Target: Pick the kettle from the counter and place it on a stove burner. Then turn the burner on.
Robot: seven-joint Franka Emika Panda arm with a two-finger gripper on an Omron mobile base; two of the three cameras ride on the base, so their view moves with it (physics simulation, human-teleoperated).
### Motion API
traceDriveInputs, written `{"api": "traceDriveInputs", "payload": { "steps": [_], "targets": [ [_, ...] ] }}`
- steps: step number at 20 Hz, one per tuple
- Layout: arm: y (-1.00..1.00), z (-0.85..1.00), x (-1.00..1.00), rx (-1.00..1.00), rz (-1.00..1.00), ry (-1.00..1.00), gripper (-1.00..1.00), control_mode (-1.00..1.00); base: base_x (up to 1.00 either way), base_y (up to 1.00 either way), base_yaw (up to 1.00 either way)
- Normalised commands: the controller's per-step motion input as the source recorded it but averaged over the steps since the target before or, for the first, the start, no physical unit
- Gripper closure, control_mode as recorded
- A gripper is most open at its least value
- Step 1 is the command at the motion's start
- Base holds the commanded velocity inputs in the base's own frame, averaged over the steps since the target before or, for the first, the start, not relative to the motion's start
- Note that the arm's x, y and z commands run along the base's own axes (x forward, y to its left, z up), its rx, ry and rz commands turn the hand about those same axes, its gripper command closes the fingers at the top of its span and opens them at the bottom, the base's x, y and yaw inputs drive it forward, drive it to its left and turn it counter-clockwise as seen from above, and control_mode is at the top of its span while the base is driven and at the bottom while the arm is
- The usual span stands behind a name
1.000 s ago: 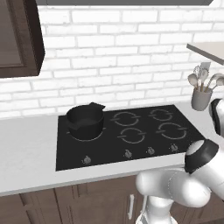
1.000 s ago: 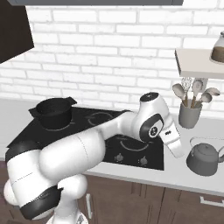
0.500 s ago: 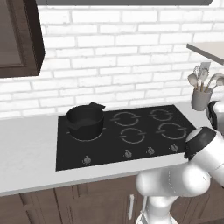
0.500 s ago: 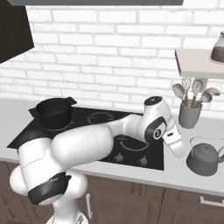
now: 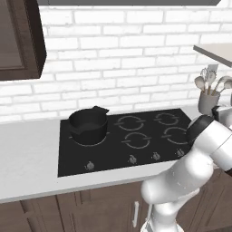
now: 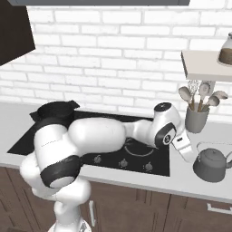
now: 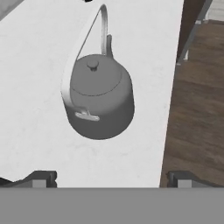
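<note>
The squat grey kettle (image 6: 212, 164) stands upright on the pale counter (image 6: 190, 183), right of the cooktop, lid on and handle arched. The burner (image 5: 137, 140) rings are bare, except the one under the black pot.

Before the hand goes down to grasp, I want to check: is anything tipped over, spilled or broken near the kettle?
Nothing stands out. The kettle stands upright on the counter, lid on, and no spill shows around it.

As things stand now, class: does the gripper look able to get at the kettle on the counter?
Probably yes. The kettle stands alone on the bare counter, its arched handle free, and the gripper hangs over it with fingers wide apart. The utensil cup stands behind it, out of the way.
</note>
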Motion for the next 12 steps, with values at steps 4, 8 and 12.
{"api": "traceDriveInputs", "payload": {
  "steps": [4, 8, 12],
  "targets": [
    [-0.44, -0.06, 0.16, 0.04, 0.0, 0.0, -1.0, -1.0, 0.0, 0.0, 0.0],
    [-0.28, -0.14, 0.32, 0.02, 0.0, 0.0, -1.0, -1.0, 0.0, 0.0, 0.0],
    [-0.18, -0.09, 0.37, 0.02, 0.0, 0.0, -1.0, -1.0, 0.0, 0.0, 0.0]
  ]
}}
